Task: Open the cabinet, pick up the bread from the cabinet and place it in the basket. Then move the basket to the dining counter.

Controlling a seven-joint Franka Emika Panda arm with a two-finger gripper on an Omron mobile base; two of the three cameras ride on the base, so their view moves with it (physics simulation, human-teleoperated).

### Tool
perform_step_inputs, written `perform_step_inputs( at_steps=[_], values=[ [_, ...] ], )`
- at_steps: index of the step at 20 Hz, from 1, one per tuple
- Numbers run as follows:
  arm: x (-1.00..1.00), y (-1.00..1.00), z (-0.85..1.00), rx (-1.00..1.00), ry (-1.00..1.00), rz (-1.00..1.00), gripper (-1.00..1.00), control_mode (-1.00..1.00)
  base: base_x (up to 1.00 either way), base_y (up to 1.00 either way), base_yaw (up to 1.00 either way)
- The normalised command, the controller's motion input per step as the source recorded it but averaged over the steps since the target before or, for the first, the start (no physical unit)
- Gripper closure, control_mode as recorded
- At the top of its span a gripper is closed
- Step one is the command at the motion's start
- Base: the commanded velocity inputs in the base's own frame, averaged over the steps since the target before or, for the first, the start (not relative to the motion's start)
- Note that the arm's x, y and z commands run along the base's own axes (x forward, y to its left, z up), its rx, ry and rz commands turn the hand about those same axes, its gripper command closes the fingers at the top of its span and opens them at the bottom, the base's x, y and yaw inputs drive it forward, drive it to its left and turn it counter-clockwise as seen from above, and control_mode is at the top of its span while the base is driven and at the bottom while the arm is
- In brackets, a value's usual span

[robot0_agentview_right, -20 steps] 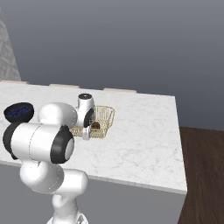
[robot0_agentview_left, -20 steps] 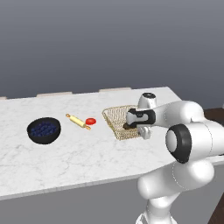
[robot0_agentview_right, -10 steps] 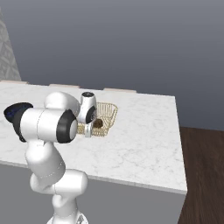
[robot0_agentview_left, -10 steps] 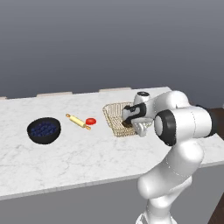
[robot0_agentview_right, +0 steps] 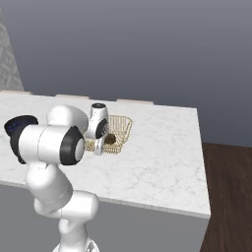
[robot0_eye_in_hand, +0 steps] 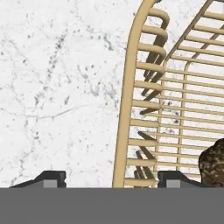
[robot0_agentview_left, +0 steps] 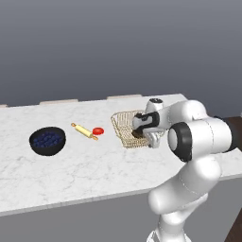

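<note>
Basket [robot0_agentview_left: 124,128]: pale gold wire mesh, rectangular with flared sides and a thicker rim; it stands on the white marble surface [robot0_agentview_left: 94,160], toward its right part, partly hidden in the left base view by the robot's hand.
Basket close up [robot0_eye_in_hand: 144,105]: in the hand view the thick rounded rim curves from top to bottom, with short bars running from it down to the mesh floor; the marble shows through the wires.
Bread [robot0_agentview_right: 111,139]: small dark brown lump with a rough, mottled crust, lying inside the basket on its mesh floor; in the hand view it sits at the right edge [robot0_eye_in_hand: 213,164], just past one finger tip.
Tool [robot0_eye_in_hand: 116,178]: open, nothing between its tips; one tip stands outside the basket rim over bare marble, the other inside the basket, so the rim runs down between them without visible contact.
Tool from the base [robot0_agentview_left: 150,138]: low over the near right side of the basket.
Bowl [robot0_agentview_left: 47,140]: dark, round, full of blueberries, well left of the basket.
Rolling pin [robot0_agentview_left: 84,131]: pale wood, between bowl and basket.
Red ball [robot0_agentview_left: 98,131]: just beside the rolling pin's end, near the basket.
</note>
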Motion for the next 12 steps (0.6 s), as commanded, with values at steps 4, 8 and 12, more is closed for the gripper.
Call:
perform_step_inputs(
  at_steps=[4,8,12],
  values=[
    [-0.62,0.0,0.4,0.0,-0.04,0.02,-1.0,-1.0,0.0,0.0,0.0],
    [-1.0,0.03,0.68,0.04,0.0,0.0,-1.0,-1.0,0.0,0.0,0.0],
    [-1.0,0.14,0.74,0.11,0.0,-0.3,-1.0,-1.0,0.0,0.0,0.0]
  ],
)
